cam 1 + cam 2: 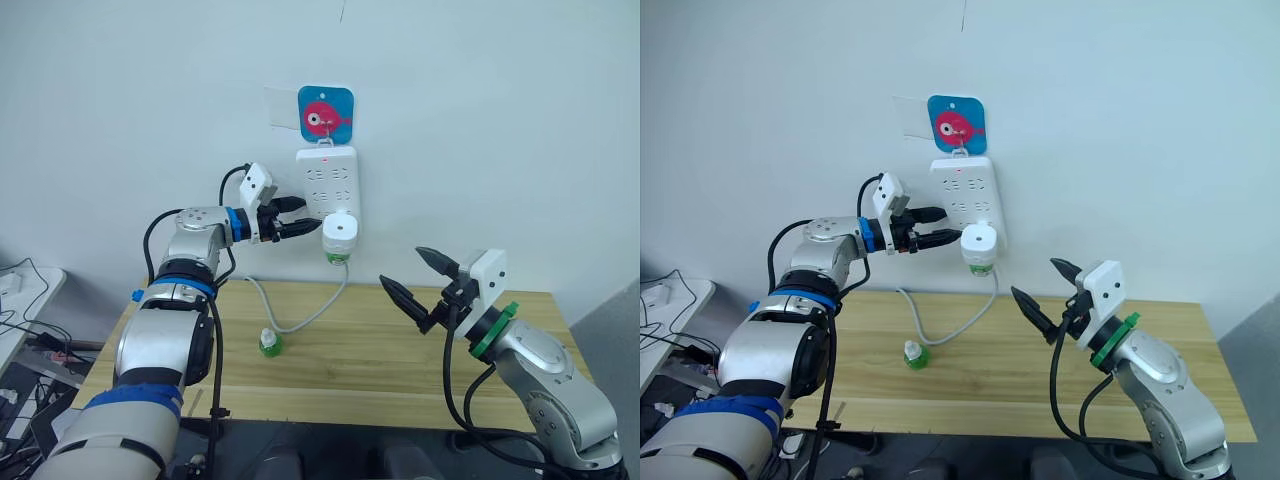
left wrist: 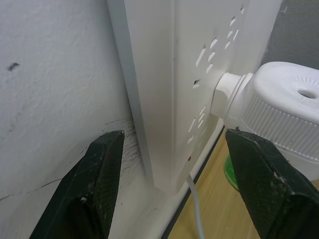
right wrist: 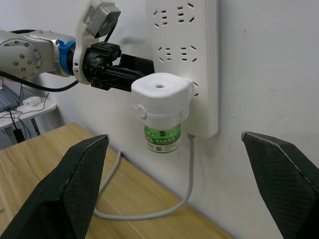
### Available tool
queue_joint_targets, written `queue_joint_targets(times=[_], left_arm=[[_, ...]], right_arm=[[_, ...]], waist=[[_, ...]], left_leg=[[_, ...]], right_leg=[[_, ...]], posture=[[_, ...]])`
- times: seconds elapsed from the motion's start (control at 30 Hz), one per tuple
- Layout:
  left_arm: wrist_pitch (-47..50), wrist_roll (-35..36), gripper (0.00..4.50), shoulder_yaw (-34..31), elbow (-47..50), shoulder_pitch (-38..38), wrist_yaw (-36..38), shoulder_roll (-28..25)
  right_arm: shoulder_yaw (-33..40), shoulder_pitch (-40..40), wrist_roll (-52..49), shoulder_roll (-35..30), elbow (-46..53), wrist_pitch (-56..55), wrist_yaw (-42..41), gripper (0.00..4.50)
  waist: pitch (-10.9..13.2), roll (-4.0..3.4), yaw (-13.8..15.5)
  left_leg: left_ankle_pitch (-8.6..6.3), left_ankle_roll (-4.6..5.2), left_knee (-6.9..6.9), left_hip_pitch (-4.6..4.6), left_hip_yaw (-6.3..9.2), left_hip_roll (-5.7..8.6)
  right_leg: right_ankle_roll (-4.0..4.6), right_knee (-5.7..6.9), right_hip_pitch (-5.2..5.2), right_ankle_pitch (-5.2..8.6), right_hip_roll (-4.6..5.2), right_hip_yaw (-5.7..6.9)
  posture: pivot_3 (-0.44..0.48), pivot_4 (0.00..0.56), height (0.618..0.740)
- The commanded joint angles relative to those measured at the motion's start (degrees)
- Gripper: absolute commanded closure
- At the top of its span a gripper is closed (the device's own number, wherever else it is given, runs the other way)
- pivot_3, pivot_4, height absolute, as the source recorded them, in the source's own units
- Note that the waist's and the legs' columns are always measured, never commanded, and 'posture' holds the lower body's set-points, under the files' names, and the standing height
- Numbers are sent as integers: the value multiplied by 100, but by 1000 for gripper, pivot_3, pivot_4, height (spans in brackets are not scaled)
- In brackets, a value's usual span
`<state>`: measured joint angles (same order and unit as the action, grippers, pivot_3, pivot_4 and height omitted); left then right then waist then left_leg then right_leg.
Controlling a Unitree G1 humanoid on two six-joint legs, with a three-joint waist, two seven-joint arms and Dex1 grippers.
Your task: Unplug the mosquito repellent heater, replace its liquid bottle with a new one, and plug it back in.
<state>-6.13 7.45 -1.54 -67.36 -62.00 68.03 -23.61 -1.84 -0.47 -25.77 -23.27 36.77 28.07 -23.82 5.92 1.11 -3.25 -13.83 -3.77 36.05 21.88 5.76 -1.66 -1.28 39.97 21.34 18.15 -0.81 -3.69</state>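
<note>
The heater [image 3: 160, 97] sat plugged into a low socket of the white power strip [image 1: 328, 181] hanging on the wall, its prongs buried and a green bottle [image 3: 162, 138] screwed in beneath it, hanging clear of the wooden table [image 1: 350, 370]. That was probably why it had to come out of the socket first: the bottle could only be swapped once the unit was free. The left claw [image 1: 296, 216] was raised at the heater's nine o'clock, fingers spread and holding nothing, one tip close against the strip's edge and the other just beside the heater's body, seemingly lined up to close on the strip. The right claw [image 1: 418, 278] hovered over the table at about the heater's four o'clock, well apart from it, spread wide and empty, likely waiting to take the heater. A second small green bottle [image 1: 269, 343] stood on the table at the heater's seven o'clock, near the strip's grey cord [image 1: 310, 318], presumably the replacement. Counted: one heater, two green bottles, one power strip, one cord, and one blue card with a pink fish [image 1: 325, 113] at the strip's twelve o'clock.
</note>
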Motion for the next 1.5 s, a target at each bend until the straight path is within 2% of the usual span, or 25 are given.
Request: queue_joint_targets(times=[0.03,0.43,0.7,0.8,0.93,0.97,1.3,1.5], left_arm=[[-233,-66,1151,-71,-108,-333,-62,74],[82,-65,1151,-109,-266,-668,916,222],[243,-67,1151,-100,-67,-562,1334,208],[256,-56,1723,-141,-67,-484,1271,169],[262,-63,2962,-160,-53,-466,1253,156],[243,-65,3136,-179,-51,-466,1215,156],[209,-80,3144,-198,-27,-423,1067,228],[243,-106,3144,-190,-5,-398,1103,233]], right_arm=[[57,-69,12,-46,306,22,40,0],[94,-224,-79,-30,336,259,142,0],[106,-330,-112,66,312,344,235,0],[51,-378,-69,164,350,427,361,0],[-20,-460,-72,266,435,621,538,0],[-57,-519,-92,332,484,734,639,0],[-481,-1205,101,1189,552,1708,1729,0],[-657,-1418,431,1432,337,1895,2091,0]], waist=[[2,3,13],[66,4,-27],[137,7,-32],[157,5,-35],[167,4,-50],[168,4,-54],[248,0,-118],[306,-3,-143]], left_leg=[[0,0,0,2,2,1],[0,0,0,7,7,1],[0,0,0,9,10,1],[0,0,0,10,11,1],[0,0,0,9,12,0],[0,0,0,10,13,0],[0,0,-1,17,22,-1],[1,0,0,19,24,0]], right_leg=[[0,-1,0,0,0,2],[0,-2,3,0,0,6],[0,-1,3,0,0,9],[0,-1,4,0,1,9],[0,0,5,0,1,10],[0,0,6,0,0,10],[0,-1,8,0,1,17],[1,0,9,0,3,19]], posture=[[-45,101,740],[-45,114,740],[-50,123,740],[-49,127,740],[-47,132,740],[-45,138,740],[-68,159,740],[-71,171,740]])
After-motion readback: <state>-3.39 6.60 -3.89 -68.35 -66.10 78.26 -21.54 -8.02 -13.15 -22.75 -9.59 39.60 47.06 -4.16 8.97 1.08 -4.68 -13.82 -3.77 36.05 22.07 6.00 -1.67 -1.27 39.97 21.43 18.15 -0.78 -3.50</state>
